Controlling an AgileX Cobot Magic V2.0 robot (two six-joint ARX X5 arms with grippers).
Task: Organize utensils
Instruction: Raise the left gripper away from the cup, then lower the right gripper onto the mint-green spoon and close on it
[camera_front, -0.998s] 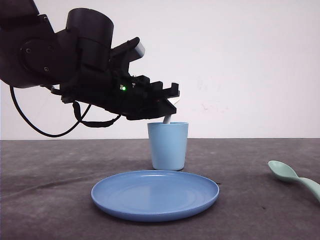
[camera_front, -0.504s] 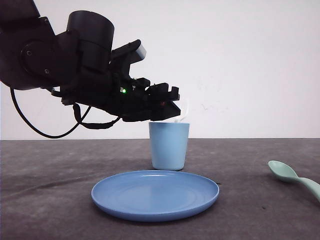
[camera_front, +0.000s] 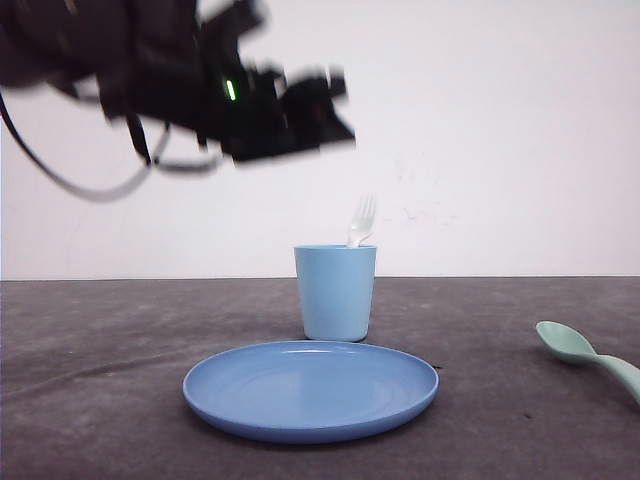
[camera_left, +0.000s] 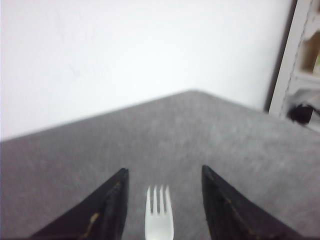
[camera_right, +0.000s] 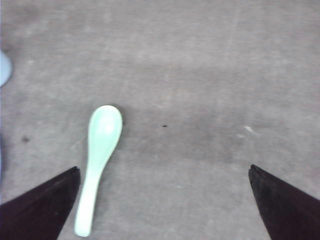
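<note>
One fork (camera_front: 362, 221) stands tines-up in the cup (camera_front: 336, 292), so half the job looks done. Above it the left gripper (camera_left: 162, 200) hangs with fingers wide and empty. Next comes the spoon (camera_right: 98, 160), lying flat near the table's (camera_front: 100, 340) right edge, between the right gripper's (camera_right: 162, 210) spread, empty fingers. That calls for a low pinch on a thin handle. A plate (camera_front: 311, 388) sits before the cup, clear of the route.

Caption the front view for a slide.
White fork stands tines-up in the light blue cup as the left end effector hangs above; mint spoon lies on the table.
</note>
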